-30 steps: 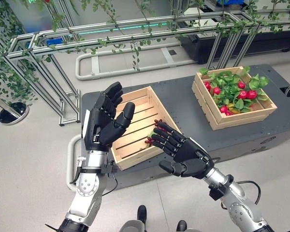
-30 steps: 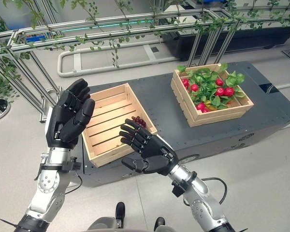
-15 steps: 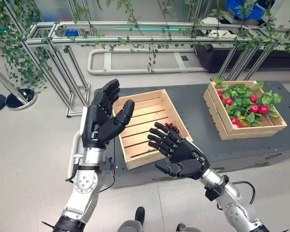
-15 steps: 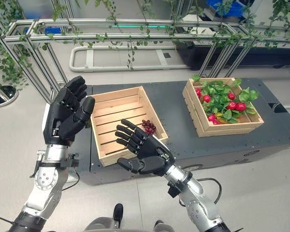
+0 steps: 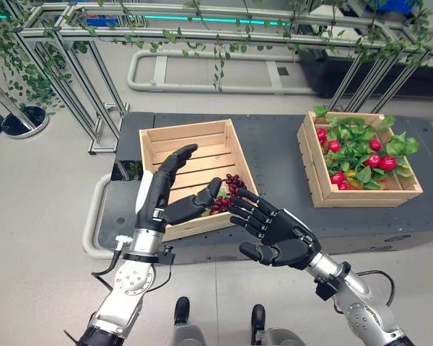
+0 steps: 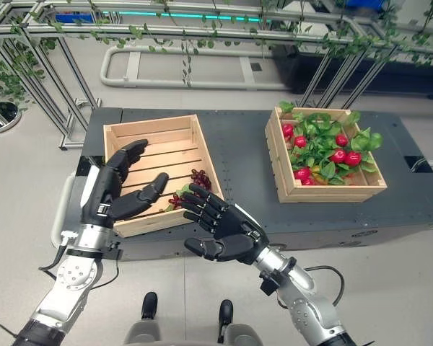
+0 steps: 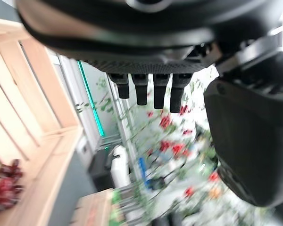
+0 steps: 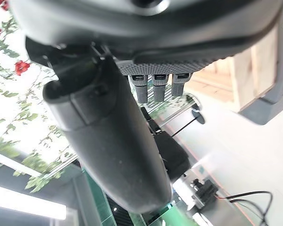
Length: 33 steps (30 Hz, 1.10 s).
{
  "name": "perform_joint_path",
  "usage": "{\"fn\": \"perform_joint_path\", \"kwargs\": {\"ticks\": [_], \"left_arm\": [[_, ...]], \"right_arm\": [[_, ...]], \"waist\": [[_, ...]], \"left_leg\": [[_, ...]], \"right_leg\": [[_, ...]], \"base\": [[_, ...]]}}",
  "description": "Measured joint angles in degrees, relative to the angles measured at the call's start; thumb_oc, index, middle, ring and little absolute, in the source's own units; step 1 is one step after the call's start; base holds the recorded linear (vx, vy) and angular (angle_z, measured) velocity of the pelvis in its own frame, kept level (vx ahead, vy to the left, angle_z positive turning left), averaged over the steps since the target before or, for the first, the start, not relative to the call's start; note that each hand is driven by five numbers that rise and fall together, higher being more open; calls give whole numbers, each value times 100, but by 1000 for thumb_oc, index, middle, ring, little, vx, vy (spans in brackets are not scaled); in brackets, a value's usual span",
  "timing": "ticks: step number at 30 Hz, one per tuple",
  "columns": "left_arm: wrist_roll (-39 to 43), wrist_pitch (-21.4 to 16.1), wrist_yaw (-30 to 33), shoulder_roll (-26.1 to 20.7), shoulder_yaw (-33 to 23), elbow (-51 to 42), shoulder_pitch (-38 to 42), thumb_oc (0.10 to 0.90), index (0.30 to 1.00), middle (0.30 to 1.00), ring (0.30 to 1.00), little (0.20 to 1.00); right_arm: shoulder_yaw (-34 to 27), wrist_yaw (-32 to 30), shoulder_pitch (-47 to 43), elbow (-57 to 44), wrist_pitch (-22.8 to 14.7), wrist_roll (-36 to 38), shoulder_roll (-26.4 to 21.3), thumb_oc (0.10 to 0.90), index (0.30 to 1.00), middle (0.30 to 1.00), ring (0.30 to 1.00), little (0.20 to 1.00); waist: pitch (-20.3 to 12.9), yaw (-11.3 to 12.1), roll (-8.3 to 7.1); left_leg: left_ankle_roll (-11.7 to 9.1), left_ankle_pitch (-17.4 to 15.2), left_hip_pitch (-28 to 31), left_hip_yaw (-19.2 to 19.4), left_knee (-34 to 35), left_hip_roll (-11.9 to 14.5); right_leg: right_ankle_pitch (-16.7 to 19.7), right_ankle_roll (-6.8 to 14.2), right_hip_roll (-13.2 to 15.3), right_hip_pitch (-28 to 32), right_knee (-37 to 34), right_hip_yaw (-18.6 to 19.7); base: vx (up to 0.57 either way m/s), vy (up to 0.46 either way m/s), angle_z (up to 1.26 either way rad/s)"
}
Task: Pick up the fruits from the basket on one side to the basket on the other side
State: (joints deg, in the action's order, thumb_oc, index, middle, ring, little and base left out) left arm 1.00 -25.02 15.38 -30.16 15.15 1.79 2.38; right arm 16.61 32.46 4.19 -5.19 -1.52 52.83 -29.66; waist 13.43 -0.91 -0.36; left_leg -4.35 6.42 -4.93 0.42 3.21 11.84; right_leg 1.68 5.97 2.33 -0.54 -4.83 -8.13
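Two wooden crates stand on a dark grey platform (image 5: 274, 144). The left crate (image 5: 166, 137) holds a dark red grape bunch (image 5: 229, 192) in its near right corner, seen too in the left wrist view as the grape bunch (image 7: 4, 188). The right crate (image 5: 400, 194) is full of red fruits (image 5: 381, 161) among green leaves. My left hand (image 5: 162, 198) is open over the left crate's front part, holding nothing. My right hand (image 5: 274, 229) is open, palm towards me, just in front of that crate, near the grapes and holding nothing.
A metal frame (image 5: 72, 72) hung with green vines runs behind and to the left of the platform. A white curved rail (image 5: 202, 72) lies on the floor behind. Bare grey floor lies around the platform.
The camera has shifted. My left hand has come down from its raised pose to hover over the left crate. My right hand stays open near the crate's front corner.
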Motion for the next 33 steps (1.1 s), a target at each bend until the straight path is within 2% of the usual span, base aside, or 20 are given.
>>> {"fn": "perform_joint_path", "kwargs": {"ticks": [5, 11, 13, 14, 19, 22, 33], "left_arm": [[-832, 213, 579, -424, 326, 846, 582, 800, 900, 900, 900, 900], [-1513, 720, 1348, -549, 792, 1811, 1210, 800, 900, 900, 900, 900], [-1737, 836, 1631, -551, 935, 2089, 1453, 800, 900, 900, 900, 900], [-1827, 864, 1731, -557, 946, 2146, 1516, 800, 900, 900, 900, 900], [-2171, 1069, 2496, -697, 1039, 2428, 2257, 800, 900, 900, 900, 900], [-2257, 1116, 2780, -733, 1031, 2475, 2535, 800, 900, 900, 900, 900], [-2850, 1523, 3044, -992, 1179, 2765, 3417, 800, 900, 900, 900, 900]], "right_arm": [[20, -15, -204, 292, 0, -26, 123, 800, 900, 900, 900, 900], [97, -141, -411, 766, 2, -48, 52, 800, 900, 900, 900, 900], [266, -206, -545, 886, 1, -47, 30, 800, 900, 900, 900, 900], [296, -206, -576, 902, 1, -47, 30, 800, 900, 900, 900, 900], [445, -238, -902, 952, -7, -62, -134, 800, 900, 900, 900, 900], [440, -241, -1028, 954, -22, -59, -179, 800, 900, 900, 900, 900], [501, -444, -1631, 933, -21, -56, -169, 800, 900, 900, 900, 900]], "waist": [[77, -129, 139], [128, -195, 175], [247, -312, 142], [311, -317, 128], [1037, -415, -56], [1365, -435, -63], [1556, -430, -36]], "left_leg": [[-37, 21, -50, 24, 135, -131], [-39, 21, -208, 238, 182, -435], [-25, 41, -313, 313, 177, -560], [-20, 38, -342, 327, 162, -576], [-4, 47, -679, 358, -84, -592], [-4, 47, -727, 358, -162, -590], [-5, 42, -1313, 348, -606, -575]], "right_leg": [[-4, 79, 132, -157, 6, 41], [92, 313, 436, -497, 8, 328], [139, 388, 560, -654, 21, 428], [142, 397, 580, -716, 58, 455], [157, 416, 594, -1144, 368, 599], [155, 415, 591, -1214, 462, 621], [-95, 373, 579, -2027, 1371, 740]], "base": [[31, 185, -4], [-92, 210, -18], [-99, 107, -12], [-96, 65, -15], [-69, 30, -9], [-46, -1, -5], [-47, -5, -1]]}}
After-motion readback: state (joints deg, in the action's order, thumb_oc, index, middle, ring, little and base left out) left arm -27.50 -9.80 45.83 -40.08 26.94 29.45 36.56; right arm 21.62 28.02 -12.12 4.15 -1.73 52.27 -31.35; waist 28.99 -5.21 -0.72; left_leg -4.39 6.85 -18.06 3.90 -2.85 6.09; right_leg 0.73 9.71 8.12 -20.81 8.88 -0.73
